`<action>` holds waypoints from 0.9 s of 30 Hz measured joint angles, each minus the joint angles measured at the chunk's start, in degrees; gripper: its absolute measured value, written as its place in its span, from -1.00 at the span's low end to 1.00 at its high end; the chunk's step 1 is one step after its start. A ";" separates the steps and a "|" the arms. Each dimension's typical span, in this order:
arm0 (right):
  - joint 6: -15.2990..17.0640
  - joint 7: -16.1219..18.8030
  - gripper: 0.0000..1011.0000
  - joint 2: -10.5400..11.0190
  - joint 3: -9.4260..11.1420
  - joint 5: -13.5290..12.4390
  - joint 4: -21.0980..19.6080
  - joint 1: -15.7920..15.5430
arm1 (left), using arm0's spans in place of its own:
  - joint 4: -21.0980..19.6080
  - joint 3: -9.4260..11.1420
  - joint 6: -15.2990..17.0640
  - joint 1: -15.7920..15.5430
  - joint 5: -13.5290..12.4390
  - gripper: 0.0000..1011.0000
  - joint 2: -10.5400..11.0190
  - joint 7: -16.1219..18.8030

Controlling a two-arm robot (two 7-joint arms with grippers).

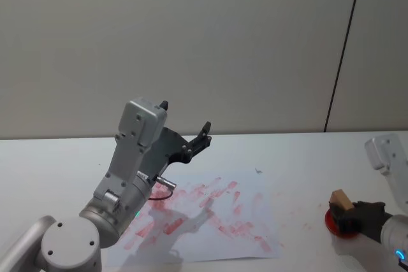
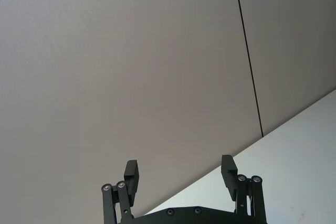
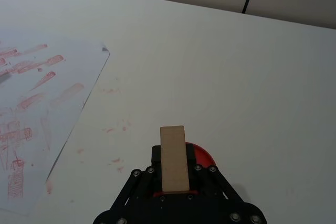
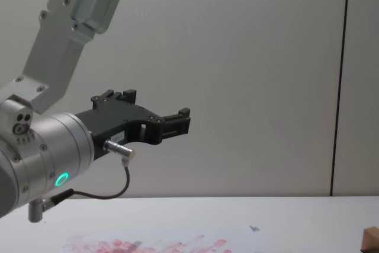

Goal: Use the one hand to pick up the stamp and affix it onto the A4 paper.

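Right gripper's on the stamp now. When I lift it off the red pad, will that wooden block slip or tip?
The stamp looks like a plain, rigid wooden block, so it probably won't flex or crush. The right gripper holds only its lower part, with a tall section standing free, so it may pivot if bumped. It is small, likely light. The red ink pad might cling slightly.

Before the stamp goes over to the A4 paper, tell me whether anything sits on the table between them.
Nothing visible does. The right gripper is shut on the stamp over a red ink pad; bare table with faint red smudges lies between it and the A4 paper. The left gripper hangs raised above the sheet's far side.
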State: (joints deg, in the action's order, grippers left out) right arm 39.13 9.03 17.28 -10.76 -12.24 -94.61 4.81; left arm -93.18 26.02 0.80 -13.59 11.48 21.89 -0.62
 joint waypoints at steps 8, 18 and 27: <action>0.28 0.00 -0.47 -0.22 -0.20 0.48 0.69 0.07 | 0.00 0.00 0.00 0.00 0.00 0.98 0.00 0.00; 0.46 -0.02 0.22 -0.37 -0.31 0.77 1.16 0.14 | 0.00 0.00 0.00 0.00 0.00 0.98 0.00 0.00; 0.53 -0.07 0.71 -0.42 -0.38 0.89 1.36 0.19 | 0.00 0.00 0.00 0.00 0.00 0.98 0.00 0.00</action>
State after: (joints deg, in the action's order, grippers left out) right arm 39.66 8.96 16.86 -11.14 -11.35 -93.25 5.00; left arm -93.18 26.02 0.80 -13.59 11.48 21.89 -0.62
